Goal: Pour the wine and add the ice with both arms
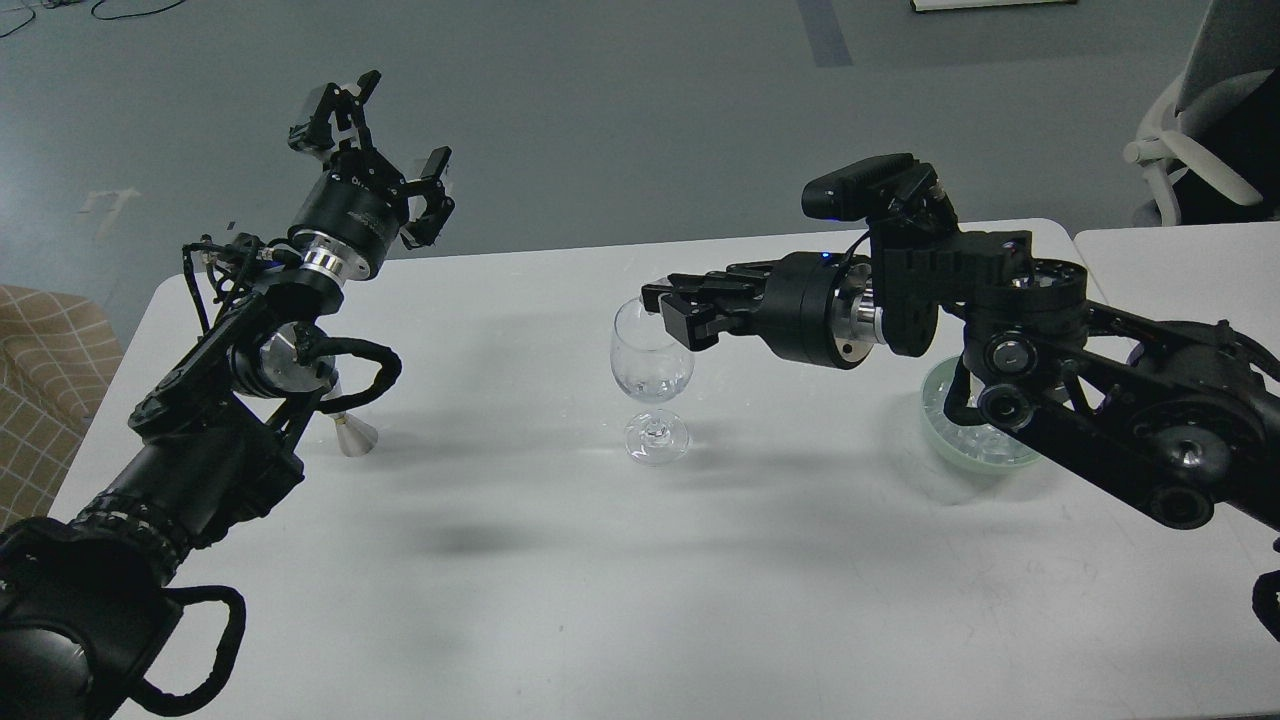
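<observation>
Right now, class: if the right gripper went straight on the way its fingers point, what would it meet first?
The right gripper points left, its fingers at the rim of the wine glass. It would probably meet that rim first, though one view leaves depth unclear: it may already touch.

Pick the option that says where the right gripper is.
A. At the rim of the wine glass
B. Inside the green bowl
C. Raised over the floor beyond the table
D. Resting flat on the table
A: the right gripper reaches sideways to the rim of the wine glass, away from the green bowl.
</observation>
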Robot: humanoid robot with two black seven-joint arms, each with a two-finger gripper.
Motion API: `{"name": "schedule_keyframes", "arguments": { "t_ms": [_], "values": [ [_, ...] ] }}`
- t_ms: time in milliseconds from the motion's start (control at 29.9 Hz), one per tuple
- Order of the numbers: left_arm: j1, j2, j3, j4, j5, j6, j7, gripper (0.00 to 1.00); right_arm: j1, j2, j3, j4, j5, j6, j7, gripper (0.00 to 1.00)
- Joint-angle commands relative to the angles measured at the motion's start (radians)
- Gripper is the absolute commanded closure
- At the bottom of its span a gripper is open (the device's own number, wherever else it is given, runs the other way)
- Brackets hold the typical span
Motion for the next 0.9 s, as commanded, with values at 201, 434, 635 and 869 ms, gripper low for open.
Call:
{"name": "schedule_keyframes", "arguments": {
  "t_ms": [201,434,635,869],
  "values": [
    [0.0,0.001,0.002,0.0,0.0,0.0,-0.002,0.02,-0.002,0.012,0.0,0.0,0.002,0.0,-0.007,0.69],
    [0.0,0.003,0.002,0.0,0.0,0.0,-0.002,0.02,0.0,0.012,0.002,0.0,0.005,0.0,-0.012,0.58],
    [0.0,0.003,0.002,0.0,-0.001,0.0,-0.002,0.02,0.0,0.012,0.002,0.0,0.004,0.0,-0.012,0.43],
    [0.0,0.006,0.002,0.0,-0.001,0.0,0.0,0.02,0.024,0.013,0.067,-0.003,0.013,0.0,-0.012,0.39]
  ]
}}
